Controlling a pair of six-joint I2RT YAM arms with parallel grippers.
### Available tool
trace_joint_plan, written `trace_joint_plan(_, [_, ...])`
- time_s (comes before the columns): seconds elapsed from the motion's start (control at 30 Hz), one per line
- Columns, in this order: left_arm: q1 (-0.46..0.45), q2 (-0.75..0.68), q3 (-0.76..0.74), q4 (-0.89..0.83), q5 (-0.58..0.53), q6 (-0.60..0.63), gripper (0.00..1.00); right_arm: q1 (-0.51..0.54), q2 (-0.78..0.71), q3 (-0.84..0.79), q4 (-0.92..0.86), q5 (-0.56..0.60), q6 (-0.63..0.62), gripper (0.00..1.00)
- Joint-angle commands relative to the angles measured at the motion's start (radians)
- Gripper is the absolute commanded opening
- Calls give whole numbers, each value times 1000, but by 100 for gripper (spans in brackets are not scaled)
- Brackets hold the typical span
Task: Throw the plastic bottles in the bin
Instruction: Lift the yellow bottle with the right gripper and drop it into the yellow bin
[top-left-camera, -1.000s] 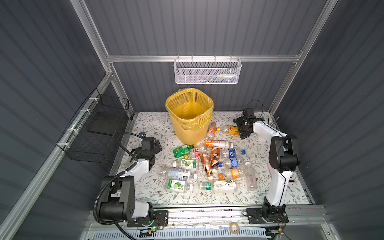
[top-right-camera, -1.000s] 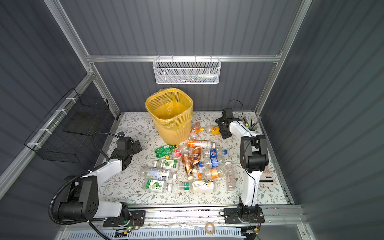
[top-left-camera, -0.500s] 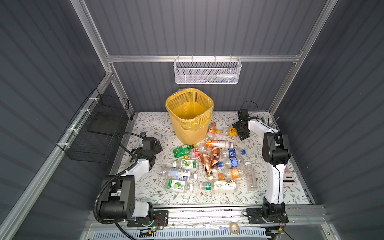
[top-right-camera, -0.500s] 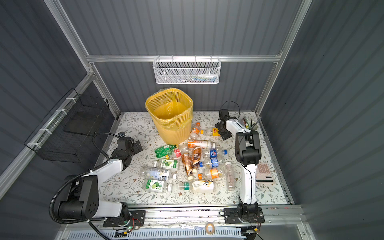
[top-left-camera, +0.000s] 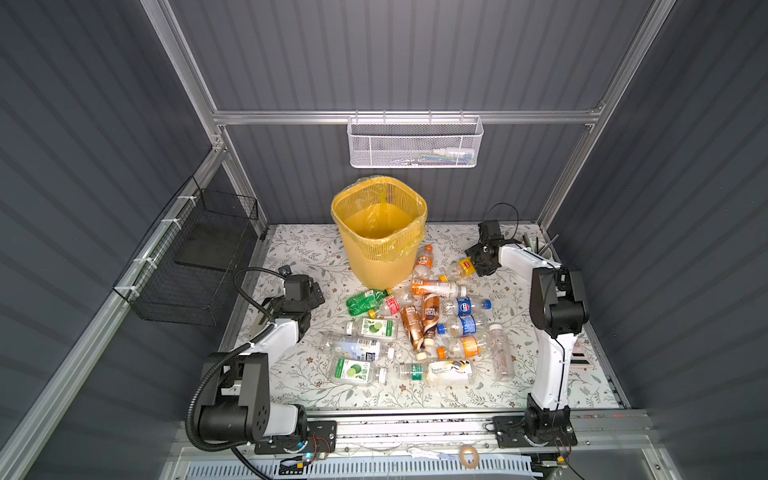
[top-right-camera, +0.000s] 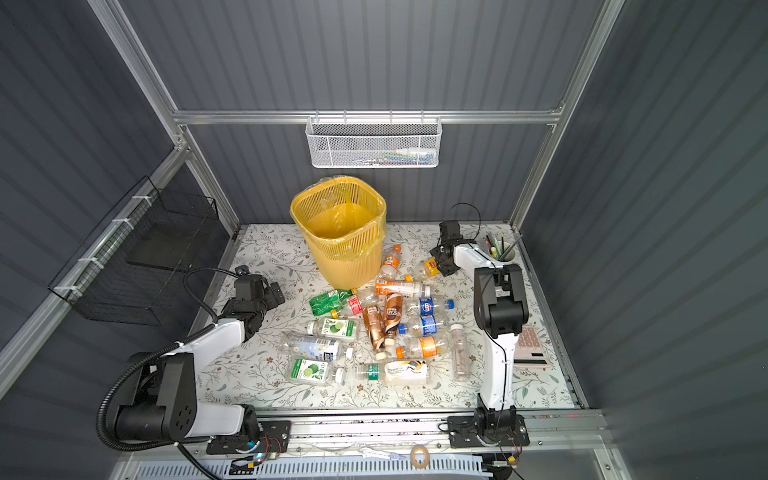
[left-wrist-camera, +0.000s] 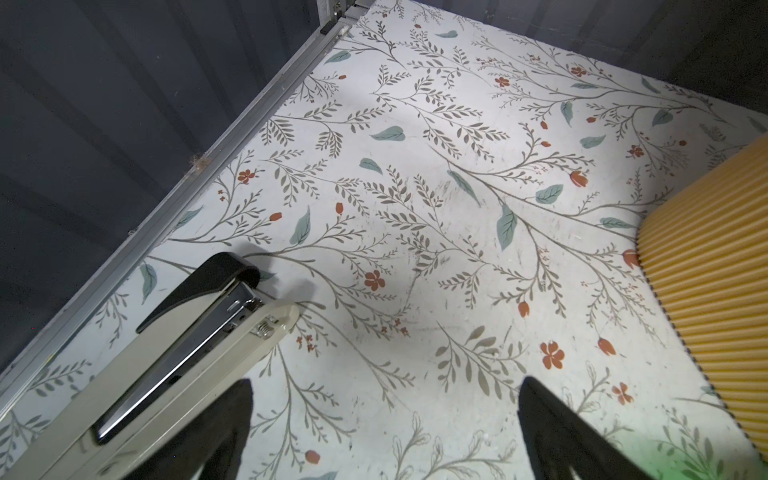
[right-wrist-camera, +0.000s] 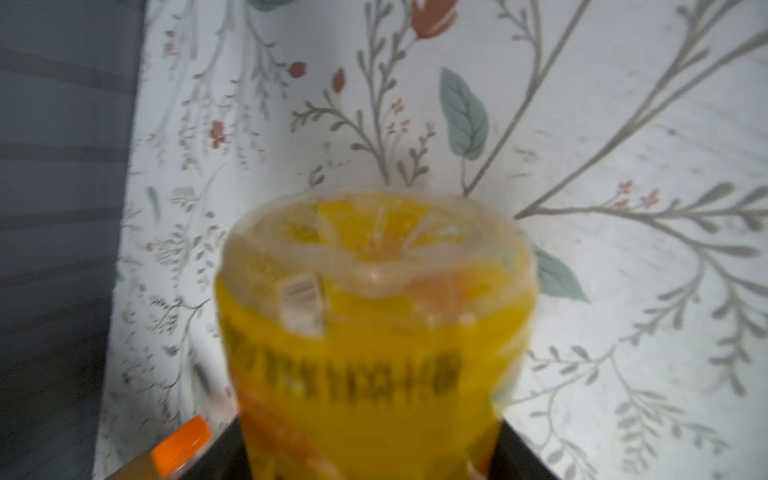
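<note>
Plastic bottles (top-left-camera: 419, 328): small, clear, with coloured labels and caps; lay heaped on the floral-printed white table (top-left-camera: 299, 374), clear of both pairs of fingers.
Yellow-labelled clear bottle (right-wrist-camera: 374, 332): sat between the fingers of the right gripper (right-wrist-camera: 370, 422), filling the gap.
Right fingers (right-wrist-camera: 226, 455): black, pinched that bottle's sides.
Left gripper (left-wrist-camera: 386, 381): black fingers spread wide, nothing between them.
Cream-and-black stapler (left-wrist-camera: 199, 332): just beside one left finger.
Tall yellow lattice bin (left-wrist-camera: 706, 270): upright, beyond the other left finger.

We see the table (top-left-camera: 299, 386) brightly lit from above amid dim walls (top-left-camera: 83, 124), wide-angle bending at the edges, and the right wrist's close bottle (right-wrist-camera: 374, 332) blurred.
</note>
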Motion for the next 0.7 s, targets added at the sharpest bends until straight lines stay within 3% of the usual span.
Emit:
trace_joint_plan(0.0, [-4,-46,-5,-14,-10,-44,99,-4,-112,-12,137,-41,-61,61])
trace_joint_plan(0.33, [-4,-107,-47,-11,-16,-90,99,-17,-349,2,290,-165,-226,52])
trace_joint_plan(0.67, [-4,-150,-56,-14,-9,-84,99,-5,-518,83,400,-153,-311,51])
